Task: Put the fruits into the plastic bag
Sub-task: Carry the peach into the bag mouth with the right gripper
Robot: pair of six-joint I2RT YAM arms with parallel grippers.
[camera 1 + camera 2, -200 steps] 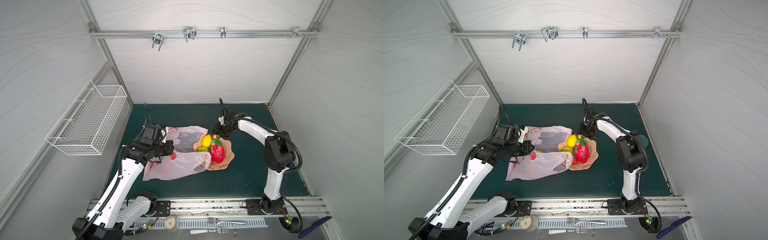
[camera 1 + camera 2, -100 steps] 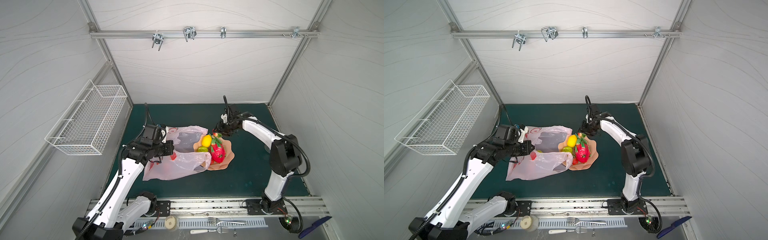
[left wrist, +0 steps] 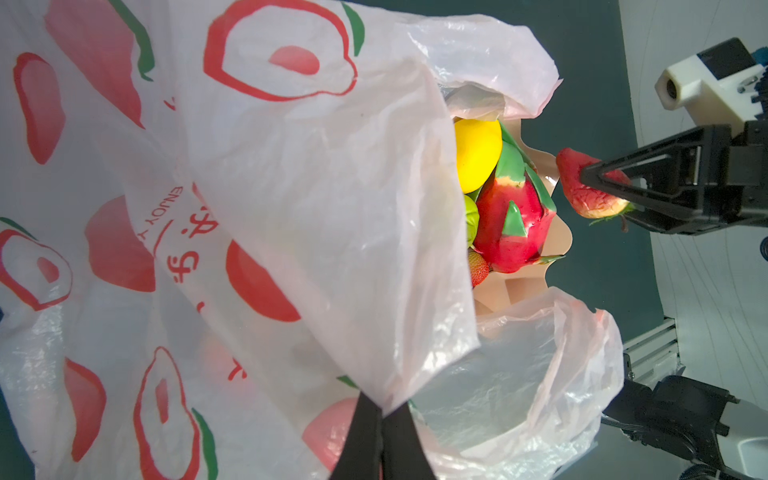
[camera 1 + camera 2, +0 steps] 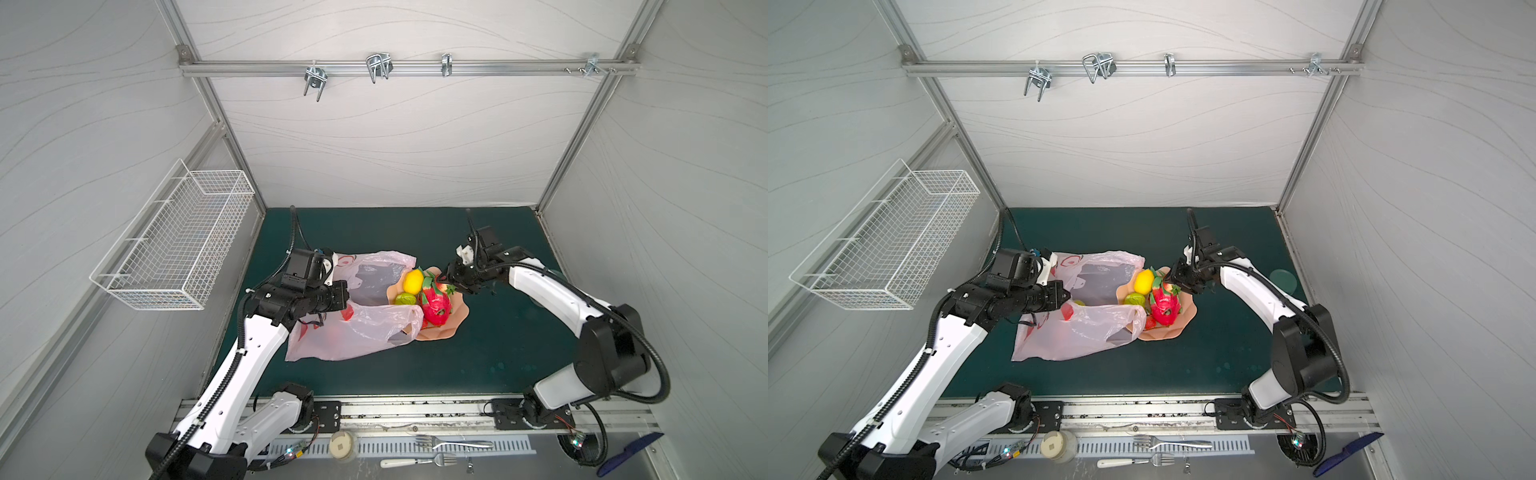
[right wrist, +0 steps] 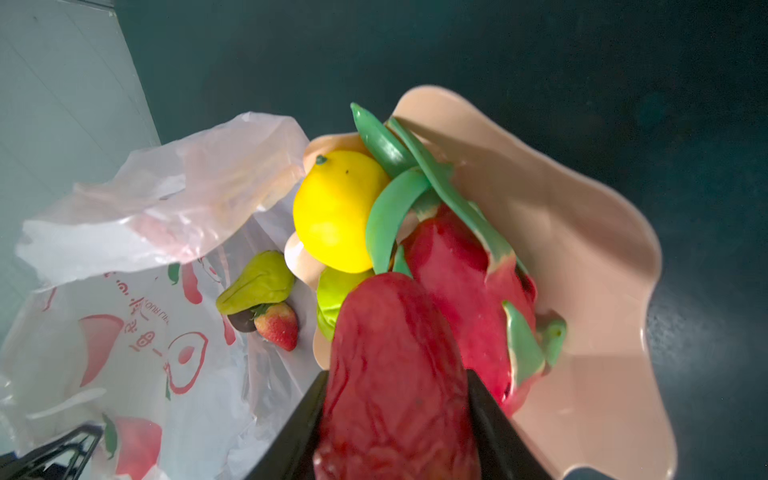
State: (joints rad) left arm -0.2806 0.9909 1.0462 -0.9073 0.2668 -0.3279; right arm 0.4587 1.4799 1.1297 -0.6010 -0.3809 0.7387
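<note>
Pinching wrinkled red fruit (image 5: 395, 353): right gripper (image 3: 602, 189)

Both top views look steeply down from high at 6 o'clock, back wall (image 4: 395, 145) at 12. Left wrist camera, close over the bag (image 3: 291, 187), faces 3 o'clock; right wrist camera, close over the bowl (image 5: 582, 257), faces 9. All four share bag, bowl and lemon (image 4: 412, 280).

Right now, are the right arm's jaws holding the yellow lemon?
No, those jaws pinch a wrinkled red fruit; the lemon lies in the peach bowl.
</note>
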